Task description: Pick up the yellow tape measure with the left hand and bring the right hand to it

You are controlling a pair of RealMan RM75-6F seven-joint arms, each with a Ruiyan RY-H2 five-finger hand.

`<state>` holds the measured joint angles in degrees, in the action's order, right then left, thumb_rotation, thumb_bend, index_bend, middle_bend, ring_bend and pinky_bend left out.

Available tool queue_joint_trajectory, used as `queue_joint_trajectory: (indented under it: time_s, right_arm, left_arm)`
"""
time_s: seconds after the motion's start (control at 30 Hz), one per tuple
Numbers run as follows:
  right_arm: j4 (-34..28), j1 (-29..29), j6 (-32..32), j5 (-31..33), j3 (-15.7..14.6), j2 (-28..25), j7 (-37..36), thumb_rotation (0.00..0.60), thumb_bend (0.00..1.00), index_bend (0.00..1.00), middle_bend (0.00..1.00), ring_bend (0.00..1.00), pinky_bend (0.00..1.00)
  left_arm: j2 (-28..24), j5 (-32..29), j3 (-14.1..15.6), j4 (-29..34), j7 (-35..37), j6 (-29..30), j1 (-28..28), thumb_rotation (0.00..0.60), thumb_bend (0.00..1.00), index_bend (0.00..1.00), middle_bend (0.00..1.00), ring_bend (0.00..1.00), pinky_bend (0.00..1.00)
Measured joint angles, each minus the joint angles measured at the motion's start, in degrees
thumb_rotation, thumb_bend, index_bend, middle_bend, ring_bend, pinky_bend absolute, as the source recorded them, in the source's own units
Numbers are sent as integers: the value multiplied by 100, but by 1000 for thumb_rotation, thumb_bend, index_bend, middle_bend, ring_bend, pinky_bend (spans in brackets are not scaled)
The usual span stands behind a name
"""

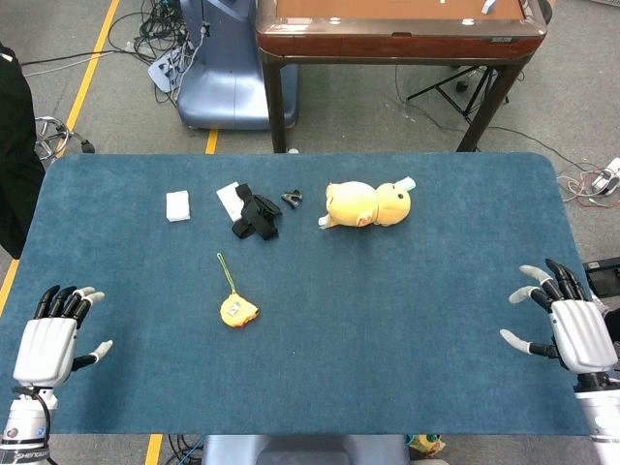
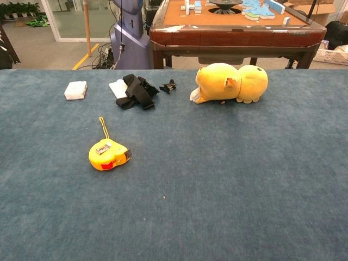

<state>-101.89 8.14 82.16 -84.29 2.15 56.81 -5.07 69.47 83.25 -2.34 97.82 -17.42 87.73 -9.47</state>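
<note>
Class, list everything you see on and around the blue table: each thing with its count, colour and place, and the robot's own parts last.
tape measure: one, yellow, left of the table's middle, with a thin yellow cord
plush toy: one, yellow, far middle, lying down
black strap bundle: one, black, far left, partly on a white piece
small clip: one, black, between bundle and toy
white block: one, white, far left
table: one, blue cloth
wooden table: one, brown, behind
left hand: one, silver and black, near left edge, holding nothing
right hand: one, near right edge, fingers apart
</note>
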Motion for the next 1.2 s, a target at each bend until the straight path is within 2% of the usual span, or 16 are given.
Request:
queue_joint_trajectory:
  time_s: [0.3, 0.5, 0.67, 0.93, 1.1, 1.2]
  right_arm:
    - [-224, 117, -150, 9, 147, -170, -66, 600, 207, 444, 190, 16, 0]
    - [-456, 250, -220, 171, 390, -406, 8, 600, 207, 444, 190, 16, 0]
    - [-631, 364, -371, 338, 521, -562, 54, 600, 207, 444, 189, 16, 0]
    - [-660, 421, -509, 485, 573, -590, 69, 600, 207, 444, 190, 16, 0]
    - [-666, 408, -521, 543, 580, -606, 77, 600, 207, 444, 190, 16, 0]
    - [-682, 389, -525, 570, 573, -622, 95, 600, 207, 444, 190, 16, 0]
  left_arm:
    - [-32, 56, -37, -89, 167, -416, -195, 600, 144, 268, 245, 150, 74]
    - [-91, 97, -120, -303, 629, -1219, -665, 600, 144, 251, 244, 149, 74]
    - [5, -50, -224, -444, 752, -2037, -1149, 600, 144, 192, 244, 138, 73]
    - [737, -586, -453, -845, 751, -3073, -1911, 600, 143, 142, 206, 134, 74]
    - [1145, -630, -486, -1260, 822, -3492, -2294, 600, 143, 134, 187, 128, 71]
    - [1277, -547, -464, -1487, 878, -3718, -2506, 600, 143, 116, 140, 101, 51]
